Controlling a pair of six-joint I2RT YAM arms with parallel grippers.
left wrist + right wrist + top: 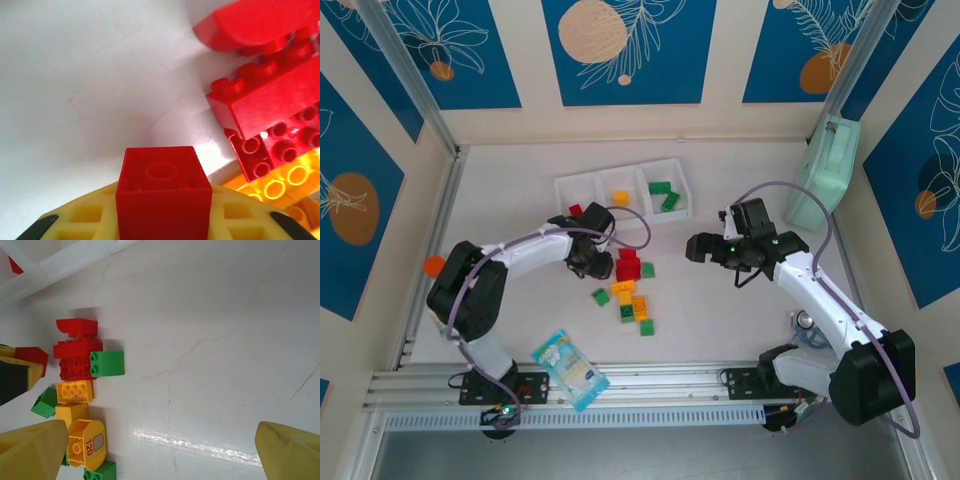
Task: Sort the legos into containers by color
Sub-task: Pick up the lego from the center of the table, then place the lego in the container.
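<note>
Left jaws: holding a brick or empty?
Holding. Left wrist view shows a red brick clamped between the yellow fingers.

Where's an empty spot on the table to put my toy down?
Bare table lies left of the white tray, and more between the lego pile and the right arm's base. It is crowded round the pile, where the left gripper holds a red brick and the right gripper hovers open.

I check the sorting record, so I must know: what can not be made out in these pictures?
- Top view: the left gripper, its hold on the red brick hidden under its own wrist.
- Right wrist view: the tray, cut off by the top edge; a green brick, by the bottom edge.
- Left wrist view: orange bricks, cut by the right edge.
</note>
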